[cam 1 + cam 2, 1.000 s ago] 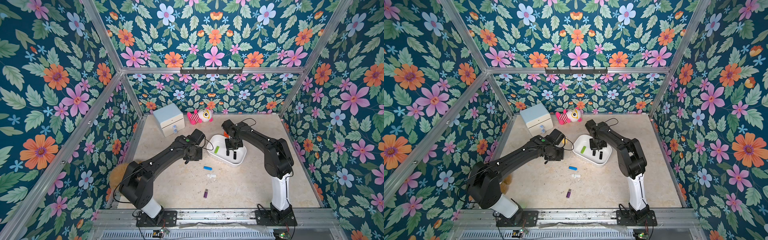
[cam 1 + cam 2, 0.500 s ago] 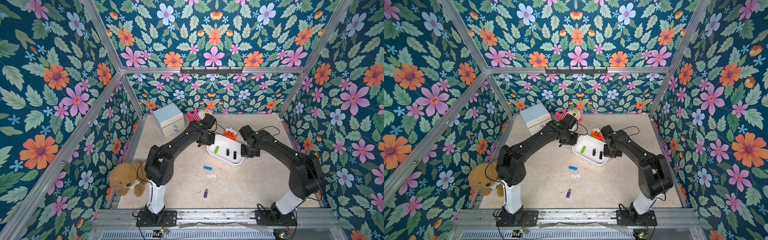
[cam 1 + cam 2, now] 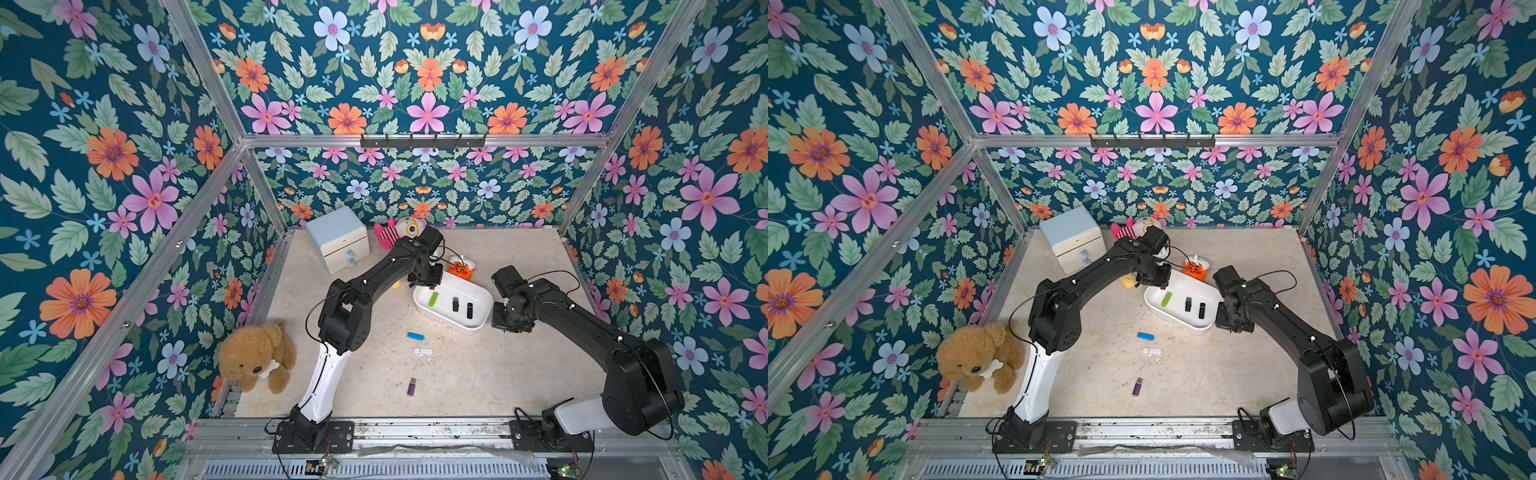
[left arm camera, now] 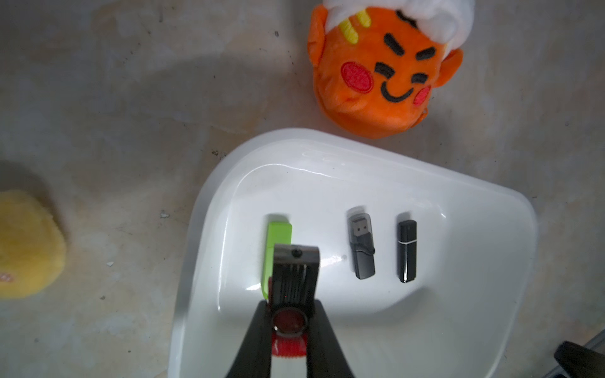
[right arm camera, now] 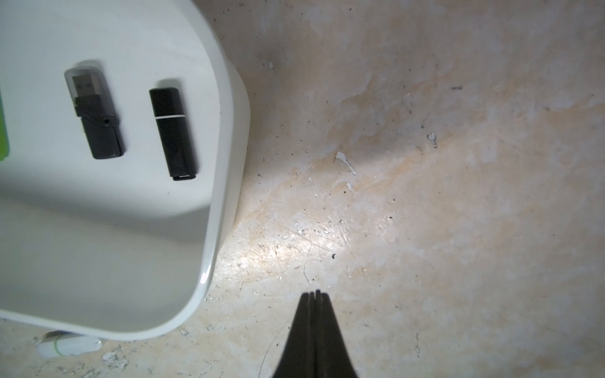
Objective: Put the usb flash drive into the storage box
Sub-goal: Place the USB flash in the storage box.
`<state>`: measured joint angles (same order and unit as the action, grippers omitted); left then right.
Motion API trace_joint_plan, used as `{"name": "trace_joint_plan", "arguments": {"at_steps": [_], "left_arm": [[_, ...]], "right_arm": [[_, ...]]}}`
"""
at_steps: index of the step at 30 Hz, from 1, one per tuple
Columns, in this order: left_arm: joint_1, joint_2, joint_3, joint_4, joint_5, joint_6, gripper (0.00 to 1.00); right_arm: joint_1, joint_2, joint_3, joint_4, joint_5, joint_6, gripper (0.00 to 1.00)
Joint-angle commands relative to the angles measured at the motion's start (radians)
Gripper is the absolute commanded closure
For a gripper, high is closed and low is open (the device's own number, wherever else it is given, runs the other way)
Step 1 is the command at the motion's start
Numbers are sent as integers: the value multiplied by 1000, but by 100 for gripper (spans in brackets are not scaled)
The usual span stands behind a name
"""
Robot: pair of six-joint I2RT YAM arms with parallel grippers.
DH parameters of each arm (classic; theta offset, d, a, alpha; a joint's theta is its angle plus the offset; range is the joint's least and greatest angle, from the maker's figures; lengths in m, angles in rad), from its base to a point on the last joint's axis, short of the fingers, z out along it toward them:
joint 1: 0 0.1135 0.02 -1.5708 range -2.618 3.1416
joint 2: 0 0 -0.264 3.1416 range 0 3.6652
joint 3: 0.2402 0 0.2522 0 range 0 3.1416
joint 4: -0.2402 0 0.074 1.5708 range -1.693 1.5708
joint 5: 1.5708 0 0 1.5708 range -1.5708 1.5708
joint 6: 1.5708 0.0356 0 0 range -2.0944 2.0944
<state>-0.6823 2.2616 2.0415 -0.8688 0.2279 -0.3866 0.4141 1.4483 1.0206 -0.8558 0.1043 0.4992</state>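
1. A brown teddy bear (image 3: pixel 255 357) sits at the near left edge of the beige tabletop (image 3: pixel 478 374), holding a small white bone.
2. A white mini drawer cabinet (image 3: pixel 338 237) with a pale-blue top stands at the far left corner. A pink-striped plush (image 3: pixel 390 235) lies just beside it against the back wall.
3. A yellow plush (image 3: pixel 1128 280) is partly hidden beneath the left arm.
4. Three USB flash drives lie loose on the tabletop, in front of the box: a purple drive (image 3: pixel 412 387) nearest the front, a white drive (image 3: pixel 423 351) farther back, and a blue drive (image 3: pixel 415 336) closest to the box.
5. The left gripper (image 4: pixel 289 307) pinches a black-and-red USB flash drive (image 4: pixel 296 278) by its red end, with the black end pointing outward. It hangs over the inside of the storage box; whether it touches the floor of the box cannot be told.
6. The storage box (image 4: pixel 196 235), a shallow white tray, holds a green drive (image 4: pixel 278 235), a black drive with a clear cap (image 4: pixel 361 248) and a black drive with a thin white band (image 4: pixel 407 252), lying side by side and apart.
7. An orange tiger-face plush (image 3: pixel 459 268) rests just behind the box.
8. The right gripper (image 5: pixel 315 296) is pressed together and empty, low over bare tabletop just beside the right end of the box.
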Motion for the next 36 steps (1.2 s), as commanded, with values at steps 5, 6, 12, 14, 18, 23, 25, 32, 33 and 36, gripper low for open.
{"name": "trace_joint_plan", "arguments": {"at_steps": [5,6,12,14,18,23,25,32,33,36], "left_arm": [[-2,28,2,-49,-68,26,100],[-2,30,-1,-53,-83,29,100],[0,47,-21,-65,-124,28,100],[-2,49,-34,-54,-124,25,100],[-2,50,-48,-53,-130,19,100],[-2,28,-72,-79,-179,3,100],[-2,11,-91,-82,-207,-9,100],[-2,-1,-117,-51,-180,-23,100],[-3,4,-113,-55,-184,-22,100],[-6,17,-103,-60,-185,-19,100]], "right_arm": [[-8,48,7,33,-4,7,100],[-8,51,11,33,-6,6,100],[-8,66,38,28,-8,-4,100],[-8,67,39,23,-8,-7,100],[-8,65,34,22,-6,-8,100],[-9,70,30,24,-13,-11,100],[-8,70,29,26,-14,-10,100],[-8,68,30,26,-21,-11,100],[-8,66,30,24,-19,-13,100],[-9,58,23,22,-15,-14,100]]}}
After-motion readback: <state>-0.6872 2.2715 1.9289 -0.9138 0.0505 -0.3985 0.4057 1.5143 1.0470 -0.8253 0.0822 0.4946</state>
